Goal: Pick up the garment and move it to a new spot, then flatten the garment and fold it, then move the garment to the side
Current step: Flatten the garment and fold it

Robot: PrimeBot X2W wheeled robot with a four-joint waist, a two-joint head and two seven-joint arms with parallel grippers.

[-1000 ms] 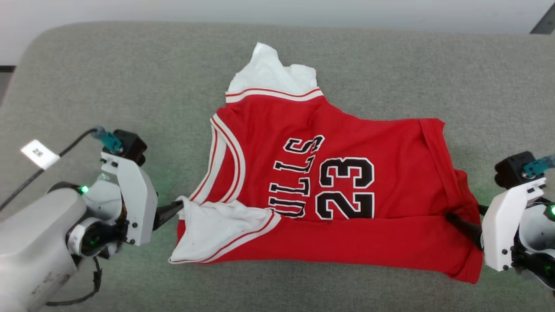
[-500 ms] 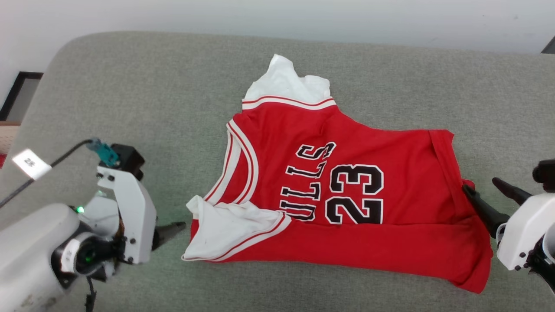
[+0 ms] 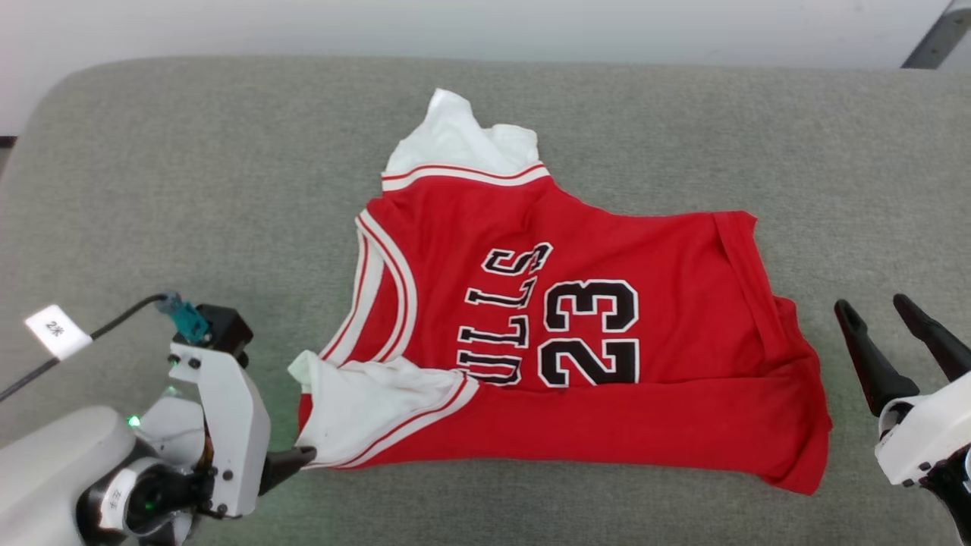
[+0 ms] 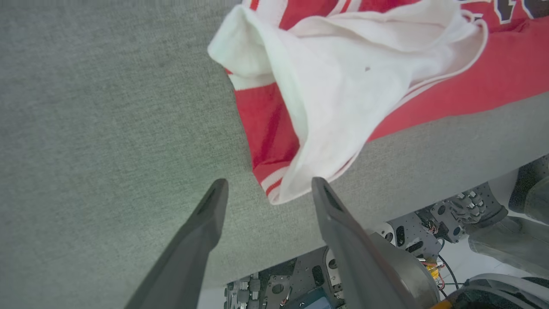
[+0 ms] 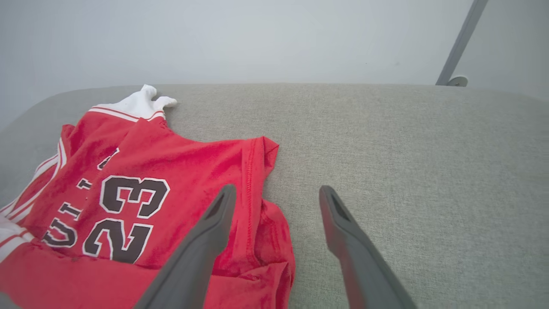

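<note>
Head view takes in a wide grey cushion [image 3: 190,189] that serves as the work surface. The garment [image 3: 645,250] lies near its middle, neck toward the robot's left and hem [image 3: 740,265] toward its right, so each arm has one end within reach. The near long edge is doubled up over the front and covers the start of the lettering. That reads as a first lengthwise fold already made, with the far side not yet brought in. The right gripper [image 3: 872,305] stands just beside the hem end, clear of the cloth, its fingers spread and holding nothing. The left gripper [image 4: 268,184] sits low at the near left corner, also spread and empty. The cloth's corner lies between its fingertips, but I cannot tell whether it touches them. Placed like this, at the two ends of the folded edge, both seem ready for a fresh hold. The near sleeve [image 3: 364,402] lies white across the fold. The far sleeve [image 3: 455,140] juts past the red body, so it likely needs tucking in next.
</note>
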